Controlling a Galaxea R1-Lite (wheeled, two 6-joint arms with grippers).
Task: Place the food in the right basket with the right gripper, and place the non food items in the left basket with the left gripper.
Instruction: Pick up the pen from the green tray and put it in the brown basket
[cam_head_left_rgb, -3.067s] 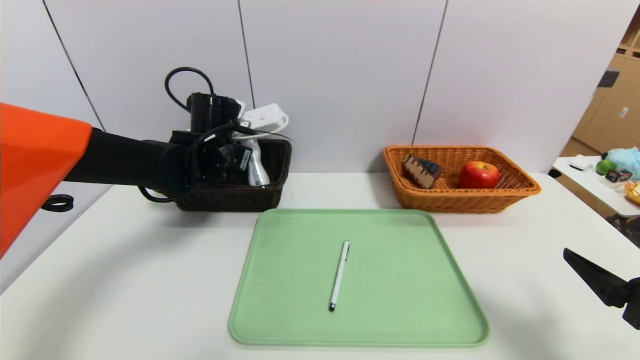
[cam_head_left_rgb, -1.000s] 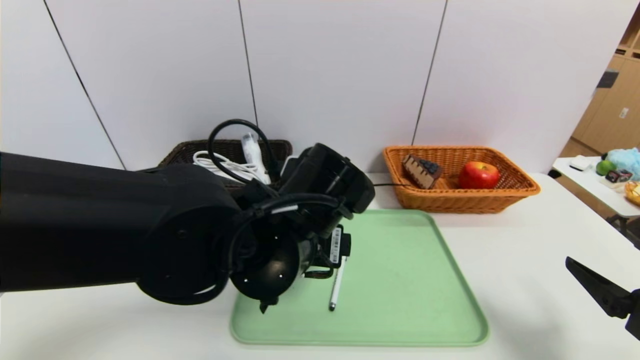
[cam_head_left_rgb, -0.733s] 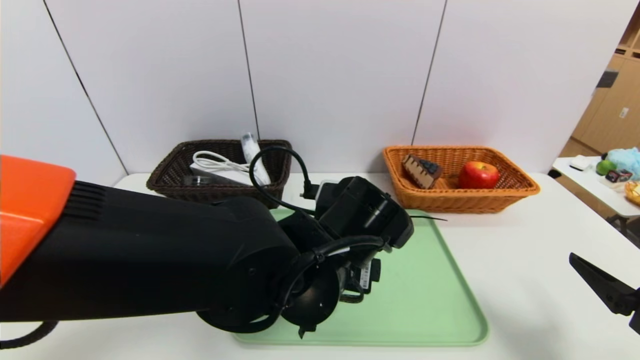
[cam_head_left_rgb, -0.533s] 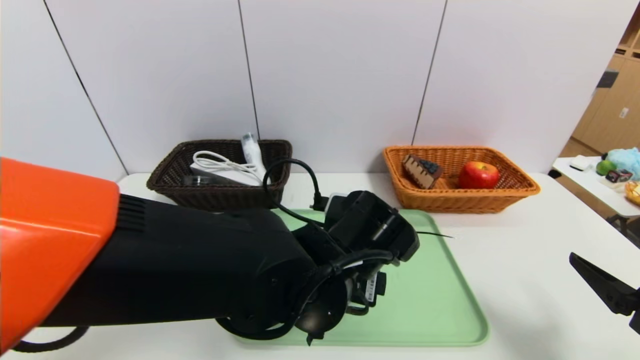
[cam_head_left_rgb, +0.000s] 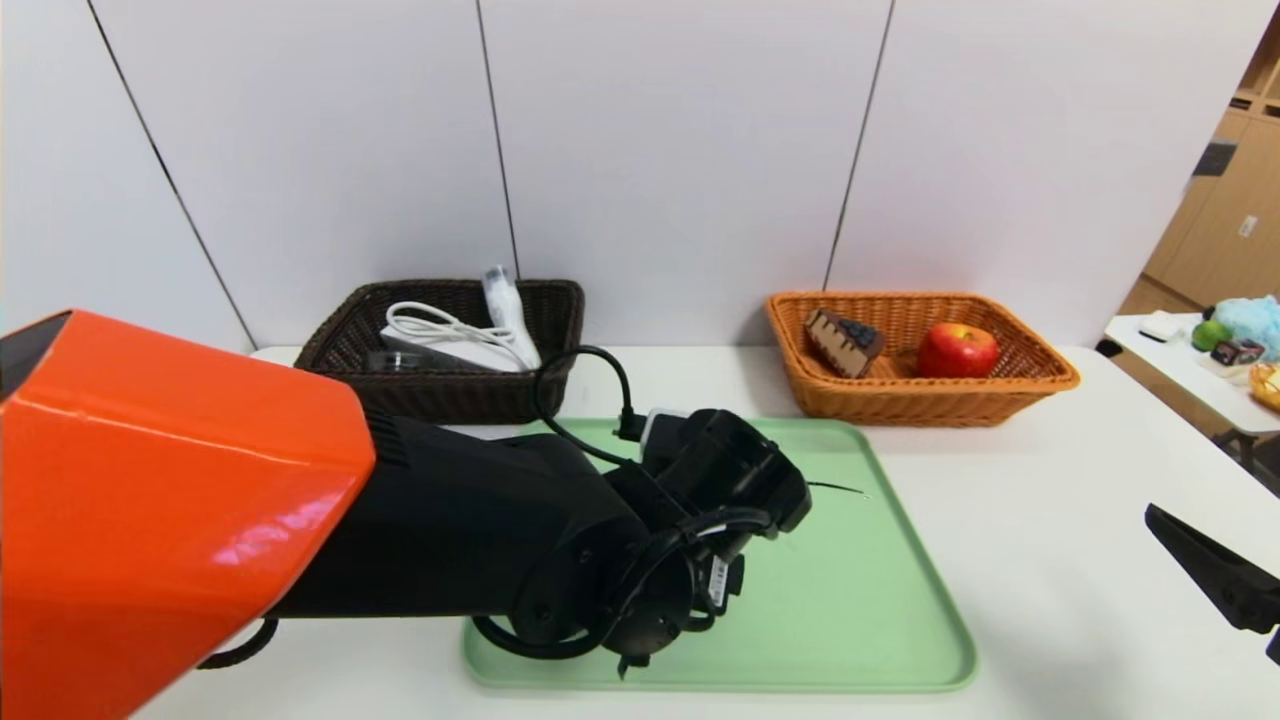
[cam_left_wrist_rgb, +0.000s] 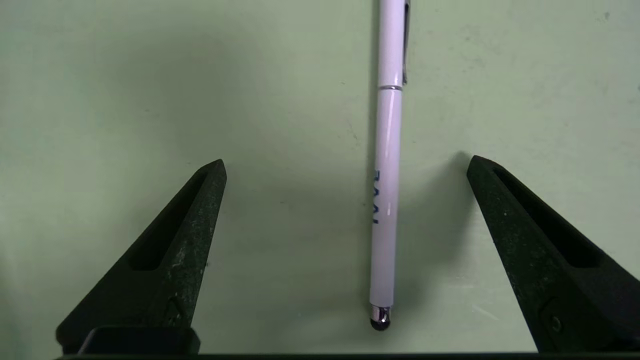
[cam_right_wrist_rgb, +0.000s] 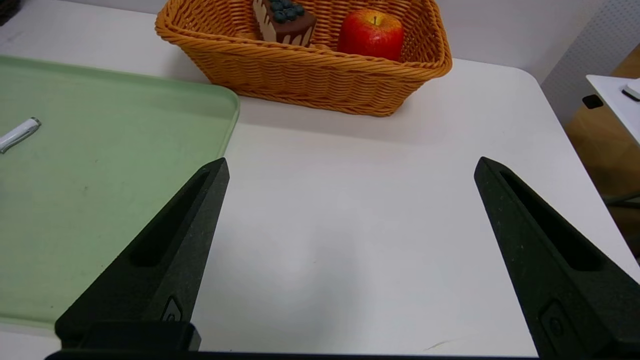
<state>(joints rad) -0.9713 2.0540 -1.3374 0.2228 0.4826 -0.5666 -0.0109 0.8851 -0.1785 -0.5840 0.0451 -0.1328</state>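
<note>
A white pen (cam_left_wrist_rgb: 387, 165) with a dark rubber tip lies flat on the green tray (cam_head_left_rgb: 850, 610). My left gripper (cam_left_wrist_rgb: 345, 165) is open just above the tray, its fingers on either side of the pen, which lies nearer one finger. In the head view my left arm hides the pen. The pen's end shows in the right wrist view (cam_right_wrist_rgb: 19, 134). My right gripper (cam_right_wrist_rgb: 350, 167) is open and empty, parked over the table at the front right. The dark left basket (cam_head_left_rgb: 340, 340) holds a white cable and charger. The orange right basket (cam_head_left_rgb: 1030, 375) holds a cake slice (cam_head_left_rgb: 843, 342) and a red apple (cam_head_left_rgb: 958, 349).
My left arm (cam_head_left_rgb: 450, 540) reaches across the tray's left half. A side table (cam_head_left_rgb: 1190, 370) with small items stands at the far right. The white wall is right behind both baskets.
My left arm left the dark basket, swung across to the tray and came down over the pen, which it now hides in the head view. The right gripper has not moved.
</note>
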